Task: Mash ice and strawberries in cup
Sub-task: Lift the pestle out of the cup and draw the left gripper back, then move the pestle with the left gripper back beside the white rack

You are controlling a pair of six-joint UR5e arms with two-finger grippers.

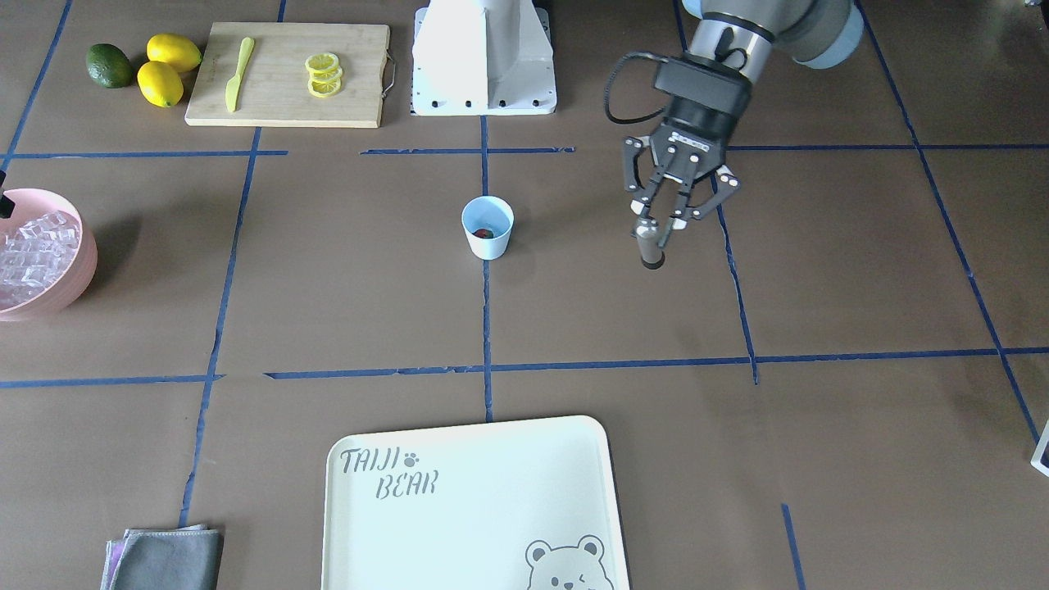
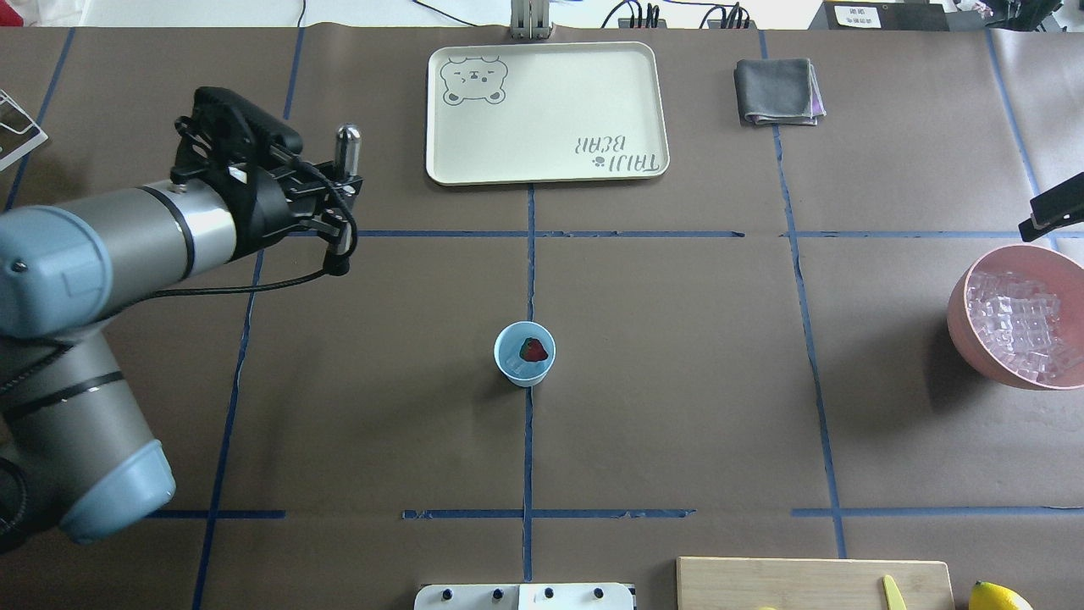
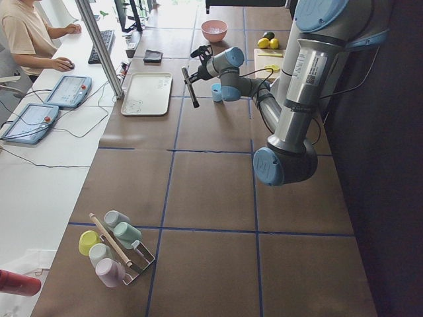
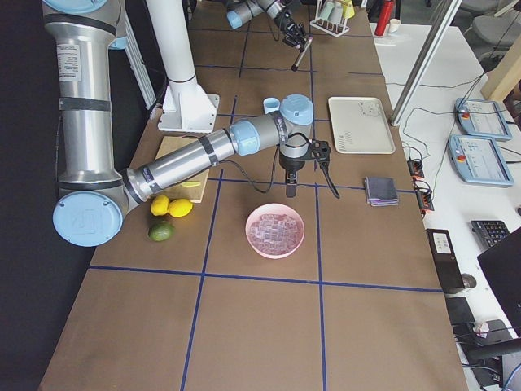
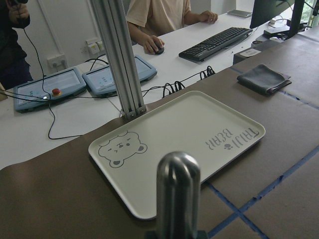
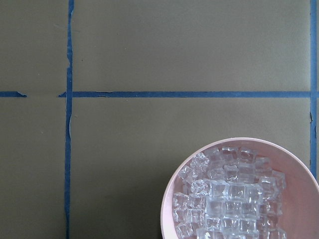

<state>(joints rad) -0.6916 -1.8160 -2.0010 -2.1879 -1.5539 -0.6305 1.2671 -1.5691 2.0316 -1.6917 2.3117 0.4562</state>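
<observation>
Cup: pale-blue cup (image 1: 488,238) stands upright on the table (image 1: 328,311), centre of the front-facing view.
Strawberry: one red berry (image 2: 533,349) lies inside the cup.
Ice: clear cubes (image 2: 1016,326) heaped in a pink bowl (image 2: 957,315), right edge of the overhead view, well apart from the cup.
Left claw (image 1: 658,228): upper right of the front-facing view, closed around a slanted metal rod (image 1: 650,246).
Right claw (image 4: 291,187): near the bowl; open or closed, cannot tell.
</observation>
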